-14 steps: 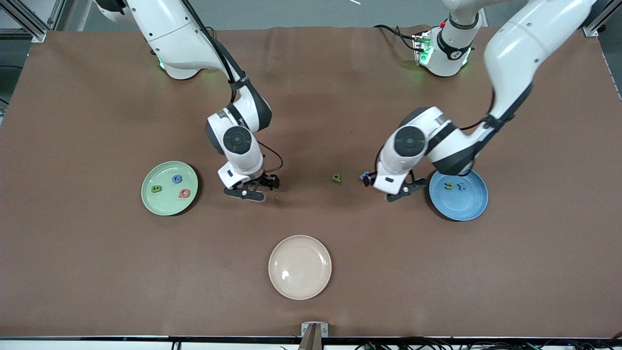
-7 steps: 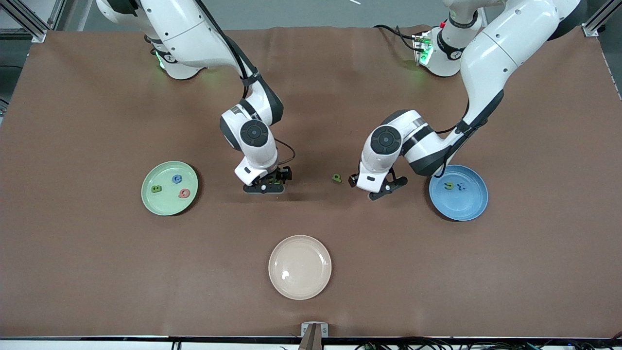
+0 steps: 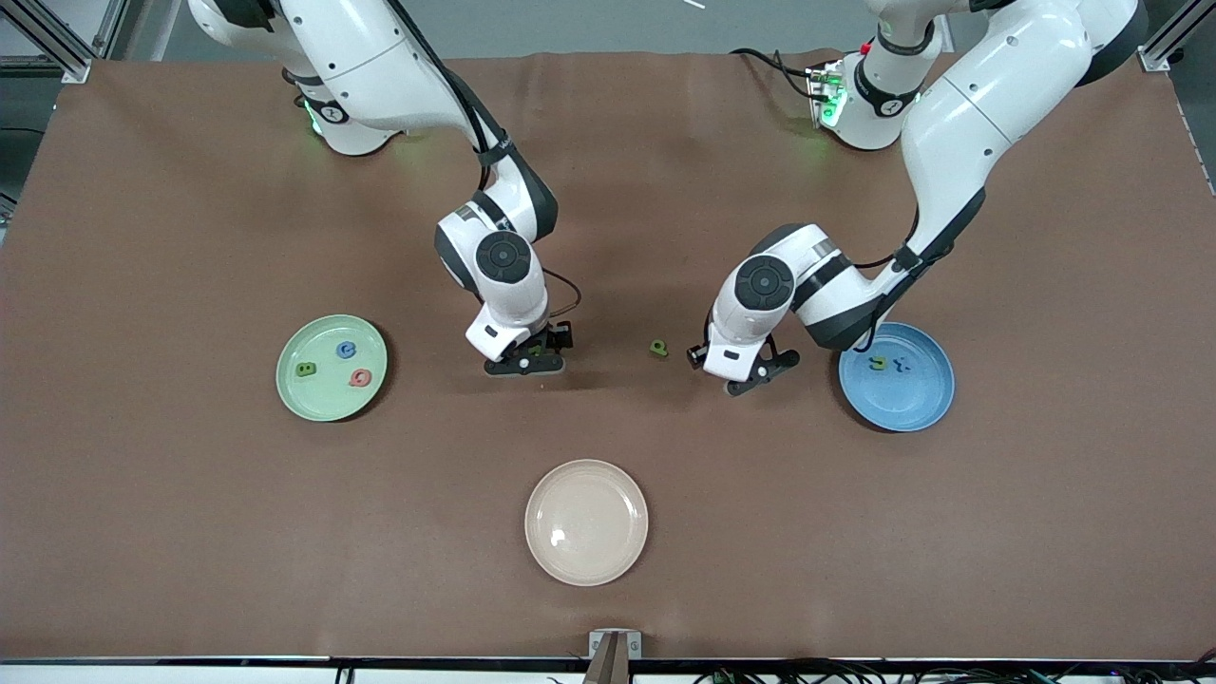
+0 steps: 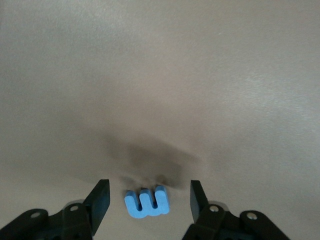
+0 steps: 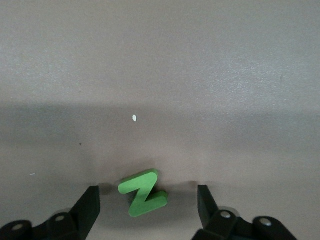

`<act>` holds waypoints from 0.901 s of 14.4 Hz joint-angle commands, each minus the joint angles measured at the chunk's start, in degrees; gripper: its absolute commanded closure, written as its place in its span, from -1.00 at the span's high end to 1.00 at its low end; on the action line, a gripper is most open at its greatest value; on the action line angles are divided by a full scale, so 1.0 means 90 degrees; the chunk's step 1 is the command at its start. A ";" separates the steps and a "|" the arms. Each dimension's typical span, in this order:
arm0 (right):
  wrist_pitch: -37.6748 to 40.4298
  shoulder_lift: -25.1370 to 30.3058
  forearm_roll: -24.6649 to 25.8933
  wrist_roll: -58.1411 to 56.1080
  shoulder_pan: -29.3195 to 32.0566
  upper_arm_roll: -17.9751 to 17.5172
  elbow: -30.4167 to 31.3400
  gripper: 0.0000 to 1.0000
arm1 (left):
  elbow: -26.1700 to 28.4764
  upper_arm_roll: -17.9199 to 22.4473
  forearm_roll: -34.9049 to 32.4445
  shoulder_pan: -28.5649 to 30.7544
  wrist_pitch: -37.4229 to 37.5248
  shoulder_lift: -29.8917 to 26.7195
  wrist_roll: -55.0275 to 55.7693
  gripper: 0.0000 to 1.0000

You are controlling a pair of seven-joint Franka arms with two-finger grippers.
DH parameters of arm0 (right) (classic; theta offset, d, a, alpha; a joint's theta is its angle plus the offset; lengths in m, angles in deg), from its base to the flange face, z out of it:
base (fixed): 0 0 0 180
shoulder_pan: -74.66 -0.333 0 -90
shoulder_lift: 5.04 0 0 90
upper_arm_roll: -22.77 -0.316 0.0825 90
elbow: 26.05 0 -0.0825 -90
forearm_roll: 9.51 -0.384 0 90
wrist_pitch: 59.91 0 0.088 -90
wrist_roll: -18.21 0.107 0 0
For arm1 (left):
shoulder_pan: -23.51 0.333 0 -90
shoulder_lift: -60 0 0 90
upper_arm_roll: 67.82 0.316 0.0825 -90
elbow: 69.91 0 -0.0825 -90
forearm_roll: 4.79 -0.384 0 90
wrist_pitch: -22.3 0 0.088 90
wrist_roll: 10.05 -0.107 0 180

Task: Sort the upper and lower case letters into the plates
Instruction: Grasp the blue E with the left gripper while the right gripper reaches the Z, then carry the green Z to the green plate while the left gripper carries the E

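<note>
Low at mid-frame, the left gripper point(image 4: 146, 206) stands open astride a blue letter point(image 4: 146, 202) flat on the brown counter point(image 3: 190, 522), fingers apart from it. The right gripper point(image 5: 145, 205) straddles a green Z point(image 5: 142, 192) likewise, open. Another green letter point(image 3: 658, 349), perhaps an "a", lies between them. The mint plate point(image 3: 318, 404) holds three letters, the blue plate point(image 3: 902, 404) two.
</note>
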State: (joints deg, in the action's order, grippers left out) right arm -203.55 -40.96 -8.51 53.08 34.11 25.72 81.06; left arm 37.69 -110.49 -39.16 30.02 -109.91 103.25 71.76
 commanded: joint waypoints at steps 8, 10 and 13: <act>-0.0075 0.0055 0.0094 -0.0260 0.0149 0.0024 0.0150 -0.91 | 0.0379 -0.0014 0.0010 0.0058 -0.0368 -0.0049 0.0665 0.48; -0.0017 0.0143 0.0094 -0.0309 0.0384 0.0024 0.0150 -1.00 | 0.0418 -0.0014 0.0000 0.0048 -0.0368 -0.0039 0.0685 0.48; 0.0032 0.0629 0.0075 -0.1360 0.1046 0.0014 0.0558 -1.00 | 0.0418 0.0064 -0.0010 0.0019 -0.0387 -0.0039 0.0685 0.47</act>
State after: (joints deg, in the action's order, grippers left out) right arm -203.77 -40.32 -8.49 46.68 38.58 26.66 81.41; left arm 40.77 -110.30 -39.16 30.14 -112.43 103.28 76.98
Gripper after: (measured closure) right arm 0.656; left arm 0.260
